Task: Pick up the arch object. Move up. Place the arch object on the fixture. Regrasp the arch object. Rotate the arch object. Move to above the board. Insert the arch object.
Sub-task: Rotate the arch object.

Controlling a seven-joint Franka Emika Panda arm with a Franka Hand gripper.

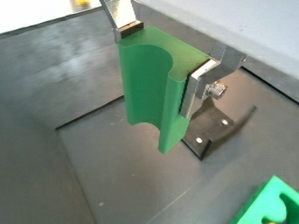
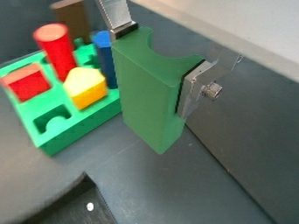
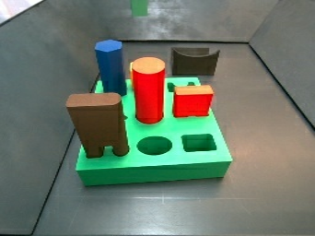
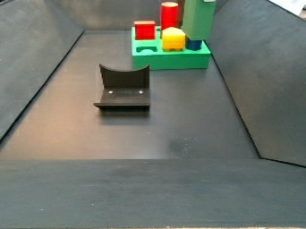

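Sitting below and to one side of the tool point(image 2: 149, 54), the board point(image 2: 70, 122) is the biggest item, bright green, carrying a red cylinder point(image 3: 147, 88), blue prism point(image 3: 110, 64), brown arch block point(image 3: 98, 123), red cube point(image 3: 191, 100) and yellow piece point(image 4: 174, 38). Fixture point(image 4: 123, 88) stands on the dark floor, well apart from the board, under the tool in a wrist view point(image 1: 218, 131). Tool's silver fingers point(image 2: 197, 87) are clamped on the arch object point(image 1: 156, 92), gripping it from two opposite sides. Arch object is off the floor, up in the air, curved notch running down its length and facing sideways in both wrist views. Side view shows it raised near the board's far edge point(image 4: 199, 16).
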